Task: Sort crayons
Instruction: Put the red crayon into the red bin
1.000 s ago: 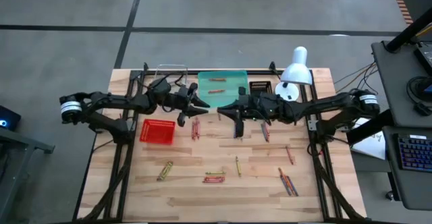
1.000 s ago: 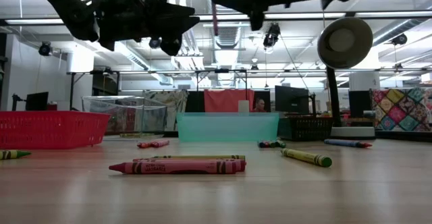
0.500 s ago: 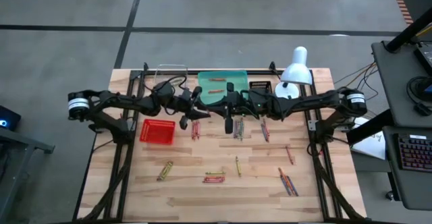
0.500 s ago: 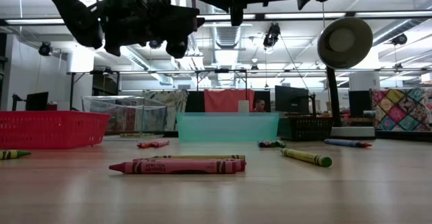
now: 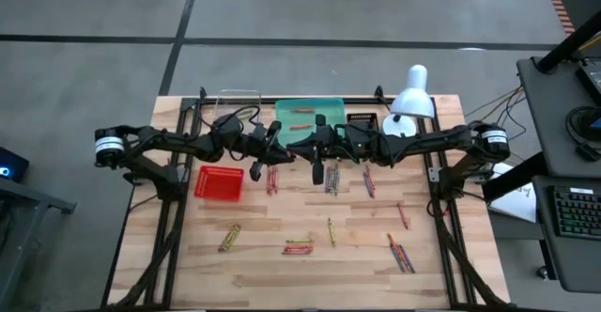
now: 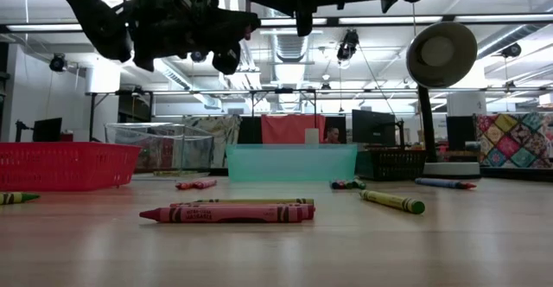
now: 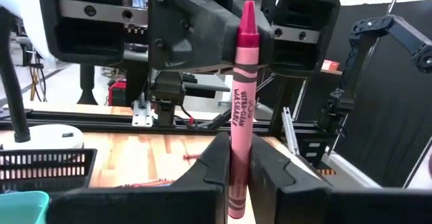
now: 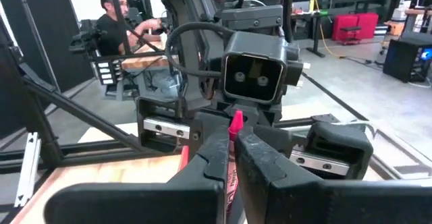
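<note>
A magenta crayon (image 7: 241, 82) stands upright in the air above the table's middle, pointed tip up. My left gripper (image 7: 239, 163) comes from the left and my right gripper (image 8: 231, 156) from the right. They meet nose to nose (image 5: 296, 150), and both are shut on this crayon. Other crayons lie flat on the wood: a red group (image 5: 272, 180), mixed ones (image 5: 331, 182), a yellow-green one (image 5: 229, 238) and red ones (image 5: 299, 247). Two more (image 5: 300, 119) lie in the teal tray (image 5: 329, 105). My left gripper pinches the crayon's lower half (image 7: 237, 150) between its two fingers. They reach in level from the table's left and lie across the crayon, which stands upright and clear of the table. My right gripper pinches the same crayon from the table's right, fingers level. The pointed tip (image 8: 235, 121) rises above its fingers (image 8: 212, 156), which hide the rest of the contact.
A red mesh basket (image 5: 218, 182) sits at the left. Along the far edge stand a clear bin (image 5: 239, 101), a black mesh box (image 5: 362, 122) and a white lamp (image 5: 410, 101). More crayons lie at the near right (image 5: 399, 254). A person sits beyond the table (image 8: 118, 21).
My right gripper has carried the crayon toward the table's left, up to my left gripper, and still moves slowly. My left arm has kept nearly still over the last half second.
</note>
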`<act>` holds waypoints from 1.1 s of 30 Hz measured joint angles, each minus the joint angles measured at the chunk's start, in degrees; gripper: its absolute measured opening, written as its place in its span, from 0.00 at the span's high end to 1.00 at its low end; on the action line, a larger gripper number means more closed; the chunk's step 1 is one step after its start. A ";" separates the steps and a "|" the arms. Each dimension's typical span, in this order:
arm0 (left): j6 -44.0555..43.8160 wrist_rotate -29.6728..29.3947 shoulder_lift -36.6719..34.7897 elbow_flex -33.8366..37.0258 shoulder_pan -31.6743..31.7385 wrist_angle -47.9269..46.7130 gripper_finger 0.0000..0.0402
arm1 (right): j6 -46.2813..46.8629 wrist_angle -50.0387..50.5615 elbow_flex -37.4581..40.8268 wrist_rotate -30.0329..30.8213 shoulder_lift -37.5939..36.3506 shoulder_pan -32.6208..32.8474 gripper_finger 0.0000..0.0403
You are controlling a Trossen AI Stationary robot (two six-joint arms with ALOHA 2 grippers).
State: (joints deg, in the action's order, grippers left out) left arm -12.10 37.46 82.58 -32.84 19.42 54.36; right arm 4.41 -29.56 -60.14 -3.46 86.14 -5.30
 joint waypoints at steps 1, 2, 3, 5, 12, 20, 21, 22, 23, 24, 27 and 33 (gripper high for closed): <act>-0.63 0.01 -0.16 0.00 0.00 -0.01 0.98 | 0.02 0.44 0.00 0.00 -0.41 0.00 0.97; -1.25 0.02 -0.30 0.00 -0.02 -0.02 0.99 | -0.01 0.90 0.00 0.00 -0.74 0.00 0.97; -1.82 0.08 -0.49 0.00 0.00 -0.27 0.99 | -0.07 1.29 0.00 0.02 -1.11 0.00 0.97; -2.37 0.20 -1.23 0.00 0.04 -1.78 0.99 | -0.57 1.84 0.04 0.00 -2.06 0.00 0.97; -3.73 0.23 -5.99 -0.02 0.07 -7.63 0.99 | -1.51 7.68 0.04 0.00 -6.03 0.00 0.97; -2.90 -2.76 -15.62 -1.25 0.11 -29.11 1.00 | -1.48 19.46 0.04 2.55 -10.00 0.00 0.97; -2.32 -4.31 -16.80 -2.15 0.11 -33.69 1.00 | -1.49 20.79 0.04 2.60 -10.13 0.00 0.97; -1.43 -5.95 -17.95 -3.32 0.11 -39.05 1.00 | -1.50 21.76 0.04 2.69 -10.16 0.00 0.97; -0.48 -7.83 -18.94 -4.77 0.11 -45.02 1.00 | -1.56 22.44 0.04 3.21 -10.17 0.00 0.97; 0.62 -10.04 -19.74 -6.46 0.11 -51.82 1.00 | -1.58 23.14 0.04 3.66 -10.18 0.00 0.97; 4.46 -18.67 -21.27 -11.94 0.06 -74.18 1.00 | -1.62 24.97 0.04 4.00 -9.96 0.00 0.97; 6.08 -33.41 -21.41 -18.76 -0.42 -106.57 1.00 | -1.49 28.31 0.24 4.07 -9.62 0.00 0.97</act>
State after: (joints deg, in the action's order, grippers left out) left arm -6.02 4.05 61.16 -51.60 19.00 -52.21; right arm 2.91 -1.24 -59.90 0.61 76.51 -5.30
